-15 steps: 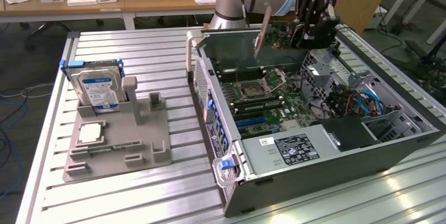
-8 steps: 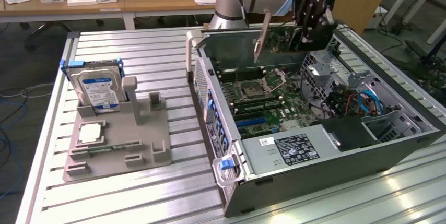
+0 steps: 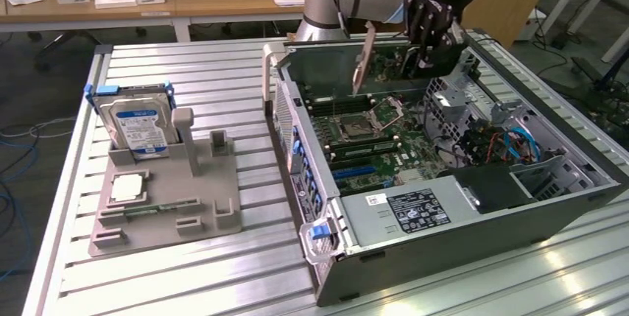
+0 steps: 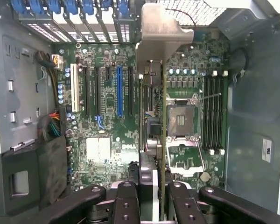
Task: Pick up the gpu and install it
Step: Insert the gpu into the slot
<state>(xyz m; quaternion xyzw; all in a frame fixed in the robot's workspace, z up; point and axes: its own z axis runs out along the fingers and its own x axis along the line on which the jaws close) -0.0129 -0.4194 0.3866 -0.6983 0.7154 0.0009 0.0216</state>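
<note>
- Fingers: the black, jointed metal fingers of the gripper are closed part-way, clamped on the two faces of the gpu, a thin, flat, dark circuit card with a silvery metal end bracket.
- In the wrist view the gpu appears edge-on, upright, running between the finger pairs with its bracket at the far end.
- In the exterior view the gripper holds the gpu over the rear part of the open grey metal computer case. The card hangs above the green motherboard and seems clear of it, though the lower edge is hard to make out.
- On the motherboard, the card's edge lies between the long blue expansion slot and the square silver processor socket.
- Slatted aluminium worktop: carries the case and, towards the exterior view's left, a grey plastic fixture.
- The fixture holds an upright silver hard drive with a blue-white label and a small square silver chip.
</note>
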